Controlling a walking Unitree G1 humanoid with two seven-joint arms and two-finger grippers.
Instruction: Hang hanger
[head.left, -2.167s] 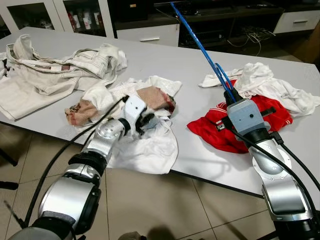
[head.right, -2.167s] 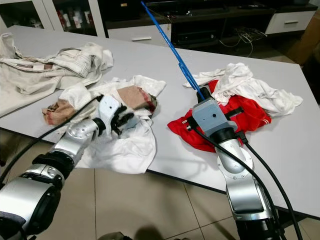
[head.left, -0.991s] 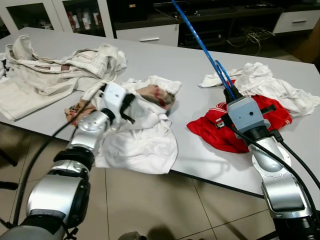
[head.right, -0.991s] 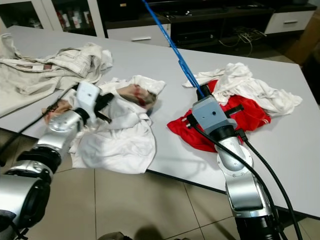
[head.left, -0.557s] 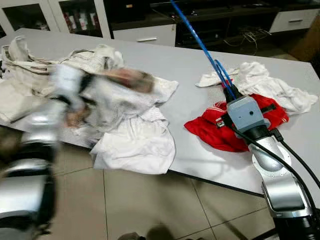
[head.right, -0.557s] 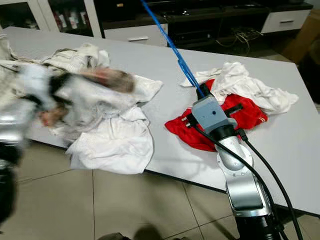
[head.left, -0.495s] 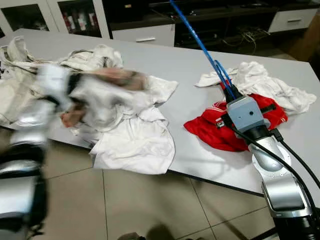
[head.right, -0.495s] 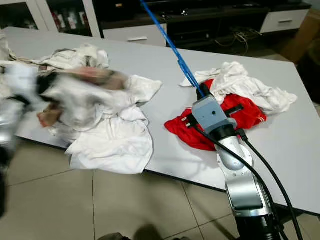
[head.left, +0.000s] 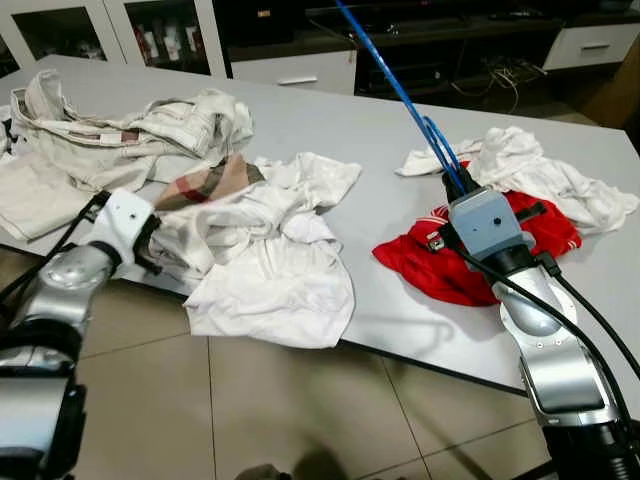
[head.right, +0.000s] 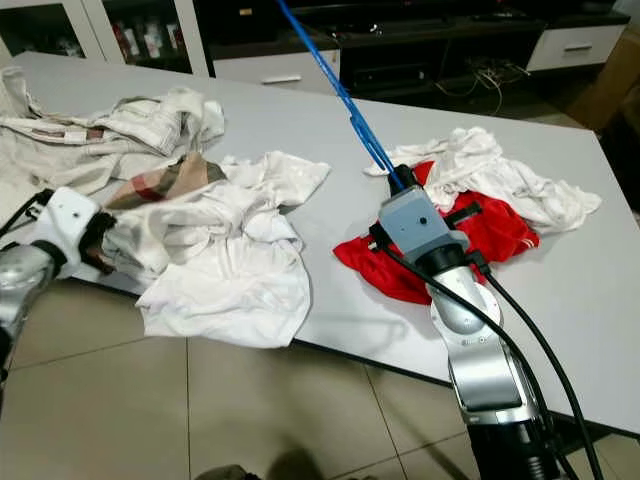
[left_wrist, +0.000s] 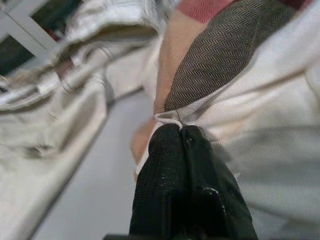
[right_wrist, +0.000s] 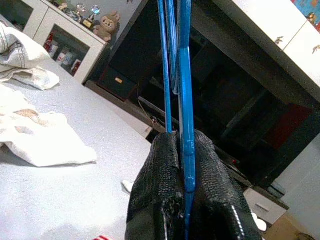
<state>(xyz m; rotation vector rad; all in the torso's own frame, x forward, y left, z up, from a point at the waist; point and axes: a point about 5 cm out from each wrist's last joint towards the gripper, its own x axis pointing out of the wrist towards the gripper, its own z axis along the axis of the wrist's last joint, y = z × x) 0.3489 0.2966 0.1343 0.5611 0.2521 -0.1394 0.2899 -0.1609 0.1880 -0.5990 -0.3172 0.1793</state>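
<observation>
A blue hanger (head.left: 400, 95) sticks up and away over the table, its lower end pinched in my right gripper (head.left: 458, 185), which is shut on it above a red garment (head.left: 440, 260). The right wrist view looks along the hanger's thin blue rods (right_wrist: 182, 75) rising from the shut fingertips (right_wrist: 165, 150). At the table's front left edge, my left gripper (head.left: 150, 245) is shut on a white garment with a plaid patch (head.left: 205, 185). In the left wrist view the black fingers (left_wrist: 167, 165) press together on a fold of this cloth (left_wrist: 235, 75).
Beige trousers (head.left: 100, 140) lie crumpled at the table's far left. A white cloth (head.left: 540, 175) lies behind the red garment. Bare grey table top (head.left: 330, 120) runs between the piles. Cabinets and a drawer unit (head.left: 290, 70) stand behind; tiled floor (head.left: 300, 400) lies in front.
My left gripper has swung left to the table's front edge, dragging the white and plaid garment with it and spreading it. The right arm and hanger have barely moved.
</observation>
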